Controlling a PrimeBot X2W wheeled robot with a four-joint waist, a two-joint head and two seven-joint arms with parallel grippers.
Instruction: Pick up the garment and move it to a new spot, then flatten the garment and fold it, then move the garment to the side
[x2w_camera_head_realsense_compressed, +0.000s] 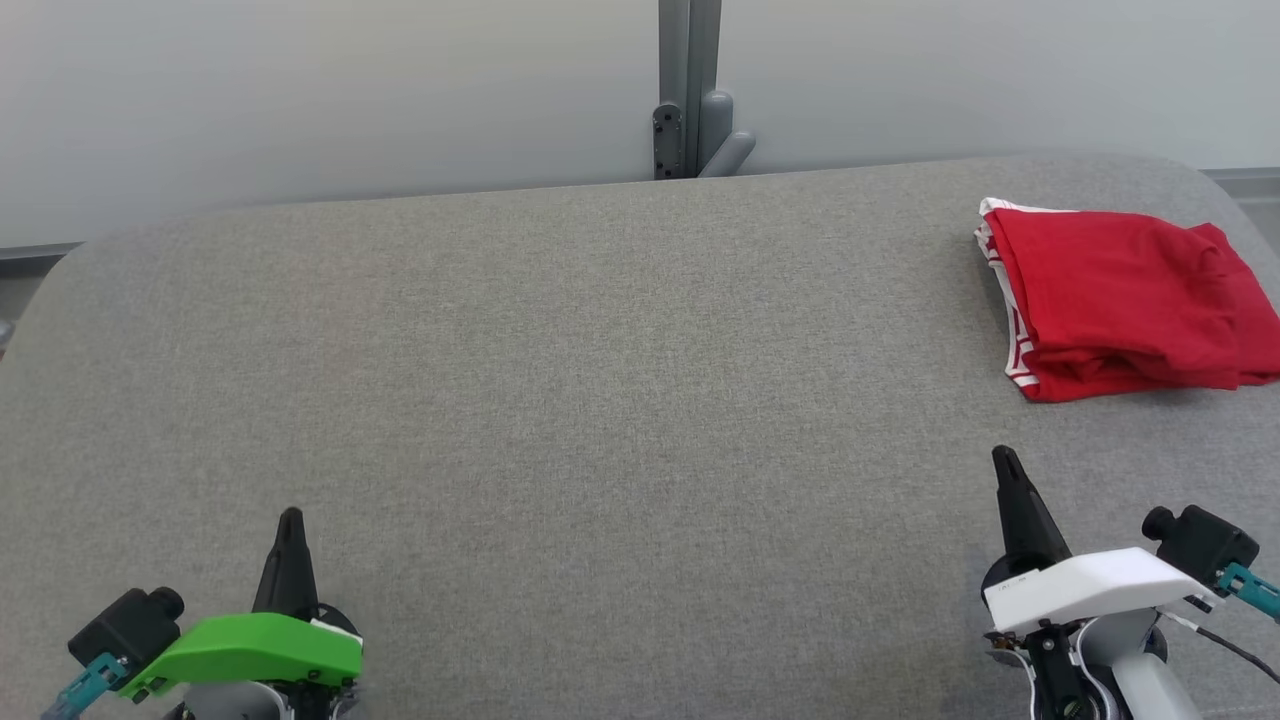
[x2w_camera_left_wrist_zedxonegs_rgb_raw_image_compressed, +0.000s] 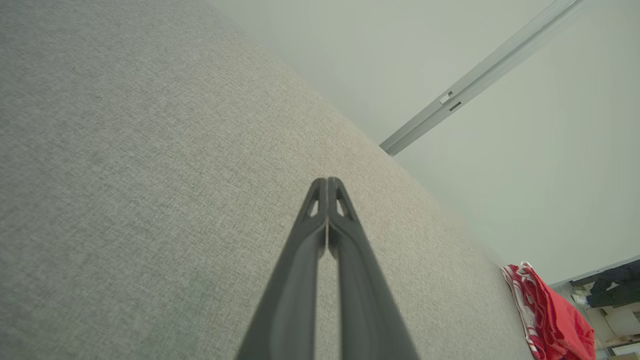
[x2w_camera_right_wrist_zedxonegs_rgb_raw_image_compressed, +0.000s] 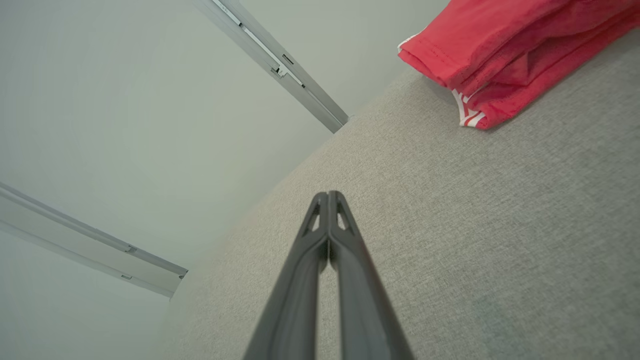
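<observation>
Garment (x2w_camera_head_realsense_compressed: 1120, 300): looks basically done to me. It's a red folded bundle parked off to one side, so pick-up, flatten, fold and the move aside all read as finished. Nothing obvious left, except maybe neatening a slightly lumpy edge.
Left gripper (x2w_camera_head_realsense_compressed: 290, 520): jaws pressed together tip to tip, nothing between them, and not touching anything I can see.
Right gripper (x2w_camera_head_realsense_compressed: 1003, 460): same deal, jaws closed and empty. They point roughly toward the far side of the table and sit apart from the garment.
Arm positions: both are low at the near edge of the tabletop (x2w_camera_head_realsense_compressed: 600, 400). The left one is well apart from the cloth, the right one nearer.
Garment spot: far right end of the grey fabric tabletop, with white striped trim showing along its left edge. Its right side runs out of the head view.
Background: plain pale wall with a grey post (x2w_camera_head_realsense_compressed: 690, 90).
</observation>
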